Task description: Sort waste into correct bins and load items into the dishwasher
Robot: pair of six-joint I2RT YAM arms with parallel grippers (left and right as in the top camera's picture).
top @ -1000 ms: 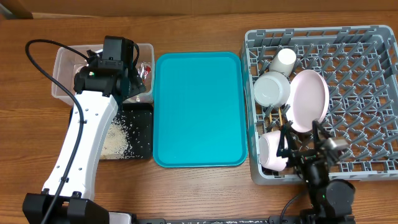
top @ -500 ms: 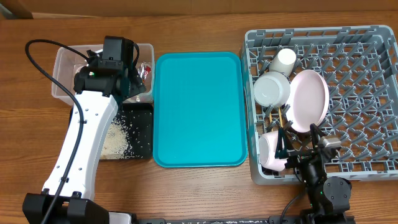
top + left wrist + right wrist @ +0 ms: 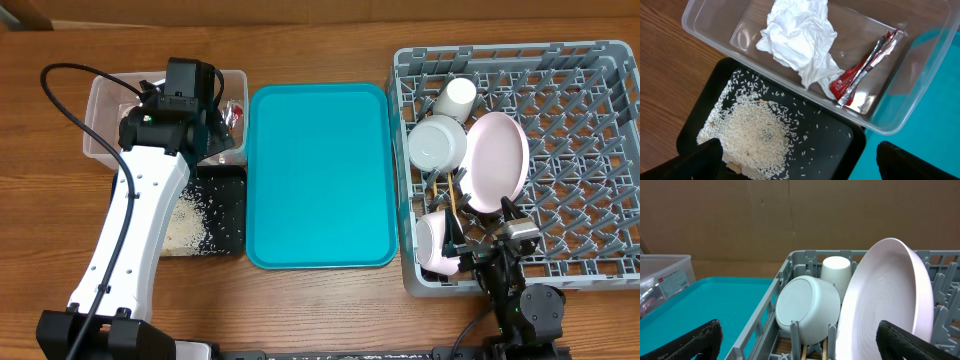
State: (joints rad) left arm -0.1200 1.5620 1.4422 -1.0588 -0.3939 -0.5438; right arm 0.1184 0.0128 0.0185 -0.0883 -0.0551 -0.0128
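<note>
The clear tub (image 3: 100,112) holds the crumpled white tissue (image 3: 797,37) and the red wrapper (image 3: 860,75). The black tray (image 3: 228,215) in front of it holds white rice grains (image 3: 757,132). My left gripper (image 3: 807,167) is open and empty, hovering over the seam between tub and tray. The grey dish rack (image 3: 585,150) holds the plate (image 3: 497,160) on edge, a bowl (image 3: 437,143), a second bowl (image 3: 432,243), the cup (image 3: 460,93) and the chopsticks (image 3: 452,190). My right gripper (image 3: 800,350) is open and empty at the rack's front, in front of the plate (image 3: 885,305).
The teal serving tray (image 3: 318,175) lies between the bins and the rack, with nothing on it. The left arm (image 3: 140,220) stretches over the black tray's left part. Bare wooden table lies along the front edge and far left.
My right gripper has turned a little in place, staying by the plate. The left arm and all objects have not moved.
</note>
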